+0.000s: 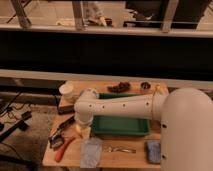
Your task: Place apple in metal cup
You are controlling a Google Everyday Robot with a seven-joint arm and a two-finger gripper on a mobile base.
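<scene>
Your hand [85, 133] hangs pointing down from the white arm [120, 105], low over the counter [132, 161] at the near left corner of the green tray [122, 126]. Its fingers stand spread wide, and you cannot tell whether they touch anything. The apple [78, 129] shows as a pale yellow patch just beside the hand on its left, partly hidden by it. The metal cup [145, 86] sits well apart from the hand, far to its right and beyond it, past the tray near the counter's back edge. A dark clump [120, 87] lies beside that cup, on the side nearer the hand, behind the arm. A white cup [66, 91] stands behind the hand and a little to its left. Just in front of the hand lies a grey-blue cloth [91, 152]. To its front left lies a long orange item [64, 149], and to its left a black tool [62, 128]. To the hand's front right lie a metal utensil [120, 149] and, farther right, a blue object [153, 150].
</scene>
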